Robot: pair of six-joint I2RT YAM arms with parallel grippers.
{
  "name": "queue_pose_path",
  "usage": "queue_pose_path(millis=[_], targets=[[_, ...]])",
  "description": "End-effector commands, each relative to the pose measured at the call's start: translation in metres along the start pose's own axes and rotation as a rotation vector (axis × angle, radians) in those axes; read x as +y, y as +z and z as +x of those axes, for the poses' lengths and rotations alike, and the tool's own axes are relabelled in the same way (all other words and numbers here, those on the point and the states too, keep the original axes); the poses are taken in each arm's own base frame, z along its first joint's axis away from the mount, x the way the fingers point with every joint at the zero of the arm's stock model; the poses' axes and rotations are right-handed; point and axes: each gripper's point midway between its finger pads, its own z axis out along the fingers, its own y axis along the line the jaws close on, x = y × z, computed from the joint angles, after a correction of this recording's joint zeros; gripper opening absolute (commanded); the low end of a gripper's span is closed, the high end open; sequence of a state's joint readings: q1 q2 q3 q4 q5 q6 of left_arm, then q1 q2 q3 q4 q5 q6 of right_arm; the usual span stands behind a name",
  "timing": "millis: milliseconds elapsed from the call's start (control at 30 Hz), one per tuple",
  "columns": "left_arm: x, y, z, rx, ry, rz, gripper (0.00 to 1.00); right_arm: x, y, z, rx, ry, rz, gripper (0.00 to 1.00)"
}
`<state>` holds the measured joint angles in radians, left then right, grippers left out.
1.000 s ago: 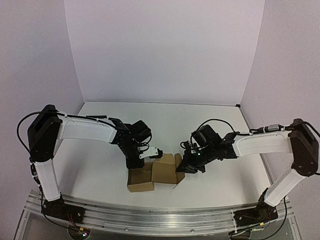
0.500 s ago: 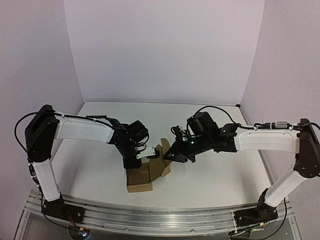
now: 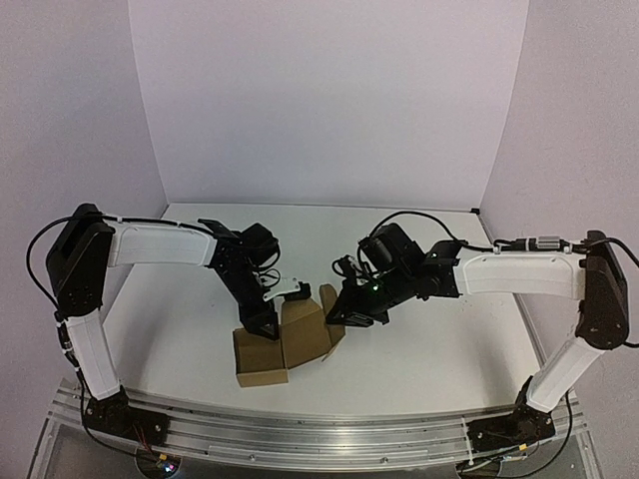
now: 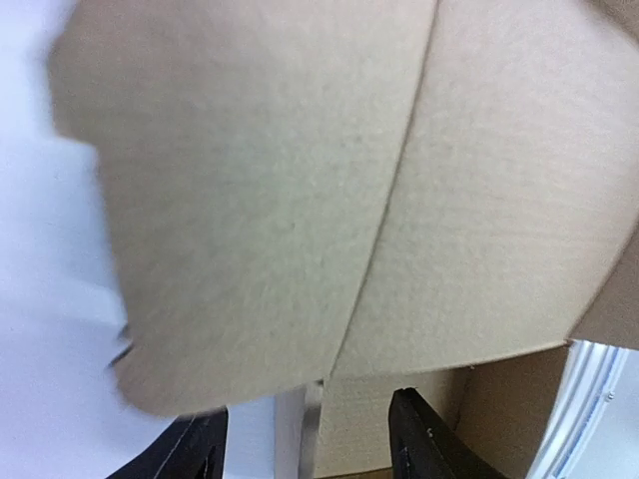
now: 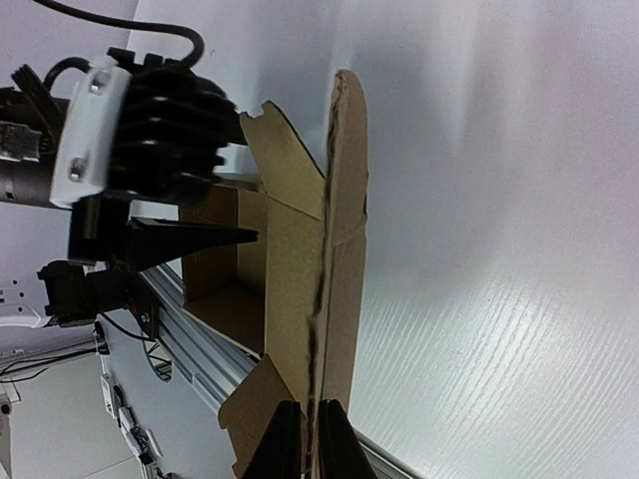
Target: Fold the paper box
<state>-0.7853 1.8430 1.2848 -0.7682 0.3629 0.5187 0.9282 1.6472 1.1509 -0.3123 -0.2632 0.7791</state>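
In your left wrist view the paper box [image 4: 300, 200] fills nearly the whole frame as blurred brown cardboard with one crease, its edges cut off, so you cannot tell which panel faces you. From above, the left hand [image 3: 266, 324] covers the far edge of the box's open tray near its right end, and the tray's empty inside is in view. The box sits partly folded on the white tabletop [image 3: 429, 349], towards 6 o'clock and close to the aluminium rail [image 3: 319, 434] at the near edge, with a loose flap at its 4 o'clock side. The left hand is at the box's 10 o'clock. Its fingers [image 4: 424, 444] are spread wide with a thin cardboard edge between them, and you cannot tell whether they touch it. The right hand [image 5: 310, 419] comes in from the box's 2 o'clock. Its fingers [image 5: 283, 444] are pinched together on the rim of an upright side panel, which stands on edge between them.
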Motion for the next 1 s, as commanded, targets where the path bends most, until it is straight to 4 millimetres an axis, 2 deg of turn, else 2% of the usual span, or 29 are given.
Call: queue_pose_path(millis=[0, 133, 200, 267, 333, 400, 467, 567, 633, 800, 967], targets=[[-0.018, -0.048, -0.028, -0.149, 0.122, 0.052, 0.60, 0.012, -0.005, -0.007, -0.005, -0.055, -0.002, 0.10], [-0.001, -0.088, -0.032, -0.256, 0.145, 0.029, 0.61, 0.013, -0.006, -0.008, -0.008, -0.062, 0.002, 0.10], [0.012, -0.105, -0.022, -0.282, 0.182, -0.005, 0.58, 0.012, -0.006, -0.007, -0.006, -0.061, 0.004, 0.10], [0.024, -0.113, 0.001, -0.272, 0.212, -0.045, 0.52, 0.012, -0.005, -0.007, -0.002, -0.062, 0.005, 0.10], [0.025, -0.108, 0.031, -0.227, 0.290, -0.055, 0.43, 0.012, -0.005, -0.007, -0.001, -0.063, 0.006, 0.10], [0.011, -0.087, 0.068, -0.144, 0.402, -0.031, 0.37, 0.013, -0.005, -0.009, -0.004, -0.066, 0.006, 0.10], [-0.003, -0.071, 0.091, -0.127, 0.461, -0.013, 0.33, 0.014, -0.004, -0.010, -0.004, -0.069, 0.005, 0.10], [-0.017, -0.053, 0.109, -0.144, 0.520, 0.001, 0.27, 0.016, -0.003, -0.011, -0.001, -0.072, 0.002, 0.10], [-0.022, -0.043, 0.111, -0.177, 0.543, 0.007, 0.26, 0.016, -0.001, -0.010, 0.006, -0.073, 0.001, 0.10], [-0.031, -0.026, 0.081, -0.218, 0.507, 0.002, 0.26, 0.020, 0.001, -0.013, 0.012, -0.076, -0.007, 0.10], [-0.039, -0.009, 0.070, -0.206, 0.455, 0.030, 0.26, 0.026, 0.005, -0.017, 0.018, -0.081, -0.020, 0.10]])
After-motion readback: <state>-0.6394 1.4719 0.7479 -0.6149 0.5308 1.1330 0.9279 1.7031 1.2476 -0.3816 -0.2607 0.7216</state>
